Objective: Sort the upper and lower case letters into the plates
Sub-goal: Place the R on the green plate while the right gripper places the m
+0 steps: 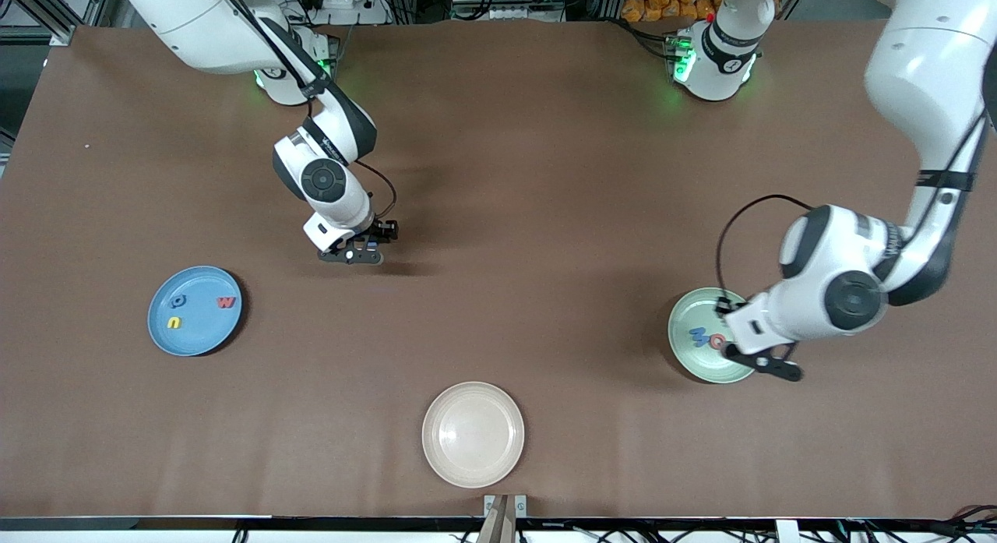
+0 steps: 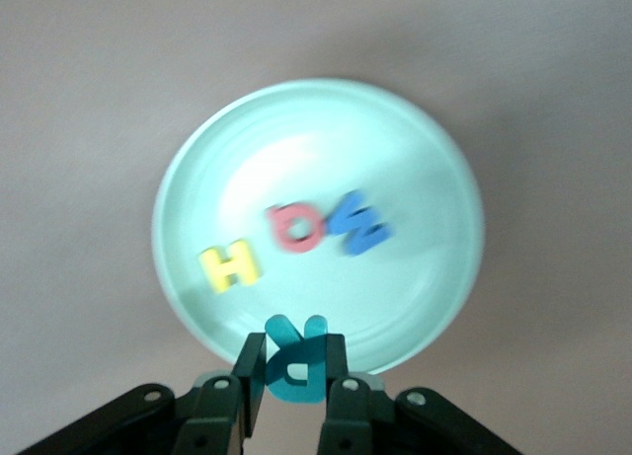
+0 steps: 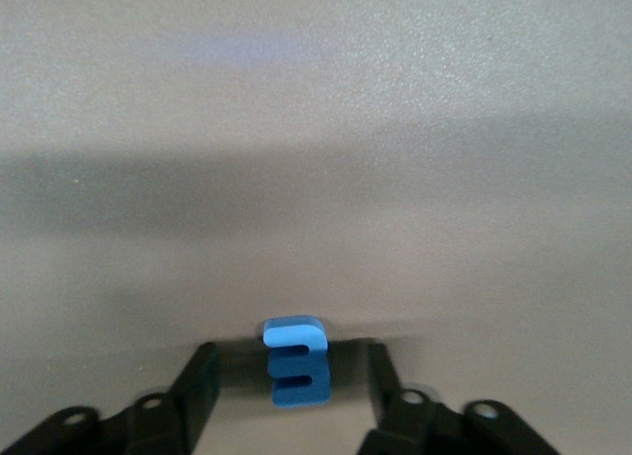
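We see the left gripper (image 2: 288, 391) fingers (image 2: 247, 381) clenched on a teal letter (image 2: 293, 361), held over the mint plate (image 2: 197, 159) rim, presumably for release beside the letters there. Right gripper (image 3: 288, 386) fingers spread, straddling a blue letter (image 3: 295, 361) on the bench (image 1: 545, 216), well apart from that plate.

The left arm reaches down from its base with a bent elbow, its wrist angled toward the desk; the left gripper (image 2: 292, 381) hangs with its fingers (image 2: 247, 376) pinched together on a small teal letter (image 2: 294, 368). The right arm folds forward, its wrist pointing down, and the right gripper (image 3: 291, 386) sits low at the desk, fingers (image 3: 197, 386) parted either side of a blue letter (image 3: 296, 361).
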Robot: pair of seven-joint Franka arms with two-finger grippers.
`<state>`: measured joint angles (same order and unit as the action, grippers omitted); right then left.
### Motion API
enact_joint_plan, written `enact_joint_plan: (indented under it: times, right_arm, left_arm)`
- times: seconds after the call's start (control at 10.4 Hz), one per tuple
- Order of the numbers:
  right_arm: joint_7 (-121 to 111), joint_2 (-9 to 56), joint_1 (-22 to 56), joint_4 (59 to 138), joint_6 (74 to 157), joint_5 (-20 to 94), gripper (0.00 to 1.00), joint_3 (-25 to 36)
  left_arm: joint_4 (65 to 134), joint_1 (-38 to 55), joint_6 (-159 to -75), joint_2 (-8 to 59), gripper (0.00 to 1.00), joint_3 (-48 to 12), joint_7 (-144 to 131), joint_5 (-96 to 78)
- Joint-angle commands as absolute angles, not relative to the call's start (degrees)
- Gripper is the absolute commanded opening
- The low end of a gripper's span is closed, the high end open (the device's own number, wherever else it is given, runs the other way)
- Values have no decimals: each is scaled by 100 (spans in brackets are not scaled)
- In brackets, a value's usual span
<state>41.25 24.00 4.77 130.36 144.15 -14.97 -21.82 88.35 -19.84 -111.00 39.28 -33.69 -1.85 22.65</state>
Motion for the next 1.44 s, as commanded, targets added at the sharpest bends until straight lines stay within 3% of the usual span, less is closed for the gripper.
enact_joint_plan:
  times: [0.0, 0.19, 0.38, 0.87, 1.35]
  right_arm:
    - [4157, 2294, 343, 13175, 14493, -1468, 0, -2285]
    - [4157, 2294, 343, 13175, 14493, -1485, 0, -2285]
    - [4157, 2242, 290, 13166, 14476, -1485, 0, -2285]
    - [3335, 2162, 97, 12465, 14091, -2230, 0, -1777]
    - [290, 2180, -500, 11972, 13790, -2637, 0, -1031]
  left_arm:
    - [8947, -2030, -11074, 3876, 0, -3410, -816, 2232]
    - [8930, -1821, -11066, 3885, 32, -3410, -905, 2241]
    - [8912, -1837, -11074, 3876, 100, -3401, -852, 2250]
    - [8623, -1863, -10751, 2982, 100, -3419, -729, 2259]
    - [8622, -1916, -9881, 1400, 100, -3436, -668, 2145]
